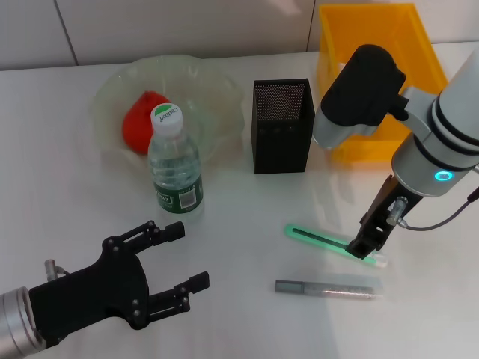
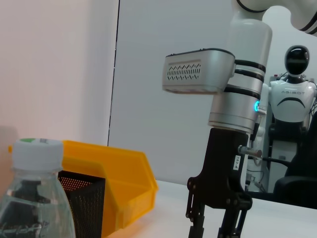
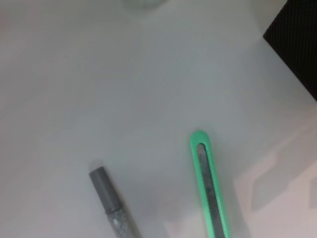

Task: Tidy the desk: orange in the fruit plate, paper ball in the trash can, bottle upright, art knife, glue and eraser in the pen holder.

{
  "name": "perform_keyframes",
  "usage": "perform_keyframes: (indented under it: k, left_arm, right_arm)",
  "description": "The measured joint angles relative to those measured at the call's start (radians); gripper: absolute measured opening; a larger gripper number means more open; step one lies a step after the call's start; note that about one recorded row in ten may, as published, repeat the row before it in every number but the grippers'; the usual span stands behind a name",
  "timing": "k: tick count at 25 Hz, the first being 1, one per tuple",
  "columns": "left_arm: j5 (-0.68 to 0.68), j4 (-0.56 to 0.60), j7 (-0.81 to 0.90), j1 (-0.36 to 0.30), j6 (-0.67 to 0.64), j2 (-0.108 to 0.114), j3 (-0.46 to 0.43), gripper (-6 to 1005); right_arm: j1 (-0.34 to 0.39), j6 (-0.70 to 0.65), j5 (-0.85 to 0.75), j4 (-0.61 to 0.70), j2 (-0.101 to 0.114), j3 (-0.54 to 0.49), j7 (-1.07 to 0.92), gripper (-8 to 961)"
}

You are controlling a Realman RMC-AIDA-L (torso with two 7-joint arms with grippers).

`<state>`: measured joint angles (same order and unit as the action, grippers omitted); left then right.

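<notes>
Down on the white desk point(image 1: 67, 187), the black mesh pen holder point(image 1: 282, 126) serves as the landmark for everything else. In front of it and to its right, the green art knife point(image 1: 322, 239) lies flat, and the right pincer point(image 1: 367, 245) stands over the knife's far end with its tips down at the handle; whether the tips are closed on it or merely beside it cannot be told. Just in front of the knife, further from the pen holder, lies the grey glue stick point(image 1: 325, 289), apart from the knife; the right wrist view shows the knife point(image 3: 210, 183) and the glue stick point(image 3: 113, 206) side by side with bare desk between them. To the left of the pen holder the water bottle point(image 1: 174, 164) stands upright with its white cap on, and behind the bottle sits the clear fruit plate point(image 1: 217, 90), holding a red-orange fruit point(image 1: 138, 120). Right of the pen holder and slightly behind it stands the yellow bin point(image 1: 374, 30). Well in front of the pen holder and to its left, the left pincer point(image 1: 179, 262) hovers with its fingers spread wide, holding nothing, pointed to the right across the desk.
</notes>
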<state>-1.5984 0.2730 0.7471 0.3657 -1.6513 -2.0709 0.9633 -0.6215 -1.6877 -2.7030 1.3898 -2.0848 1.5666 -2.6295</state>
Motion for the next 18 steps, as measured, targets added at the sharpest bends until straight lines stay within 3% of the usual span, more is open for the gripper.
perform_keyframes:
  k: [18]
  left_arm:
    - [0.0,-0.012,0.0,0.006,0.0,0.0,0.0,780]
  right_arm:
    - [-0.003,0.063,-0.027,-0.061,-0.001,0.063,-0.021,469]
